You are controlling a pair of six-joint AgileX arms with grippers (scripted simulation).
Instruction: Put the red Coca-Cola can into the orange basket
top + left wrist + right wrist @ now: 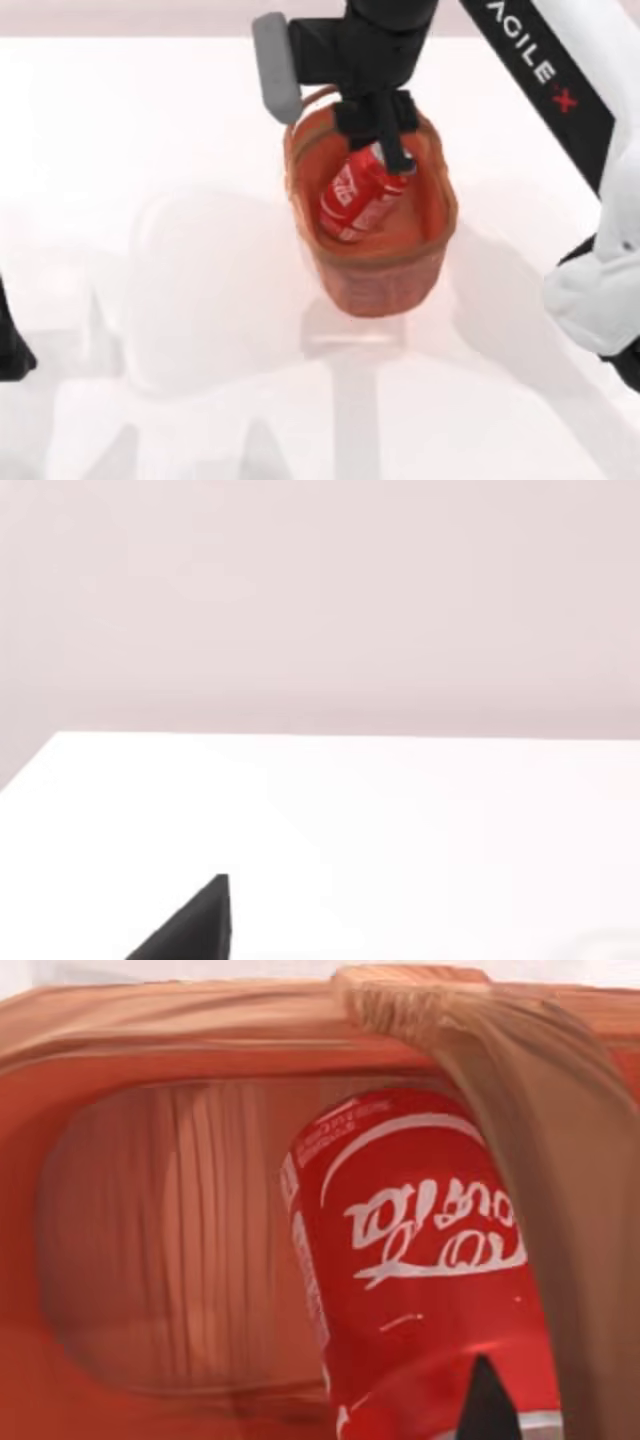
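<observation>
The red Coca-Cola can (355, 195) lies tilted inside the orange basket (385, 290) at the middle back of the table, its silver top pointing up and back. My right gripper (395, 150) hangs over the basket's far end, open, just above the can's top. In the right wrist view the can (420, 1260) leans on the ribbed floor under the brown handle (520, 1110). One dark fingertip (487, 1405) shows in front of the can, which sits off to one side of the jaws.
My left arm (10, 350) stays parked at the table's left edge. Its wrist view shows one dark finger (200, 925) over bare white table. The right arm's white and black links (590, 200) cross the back right.
</observation>
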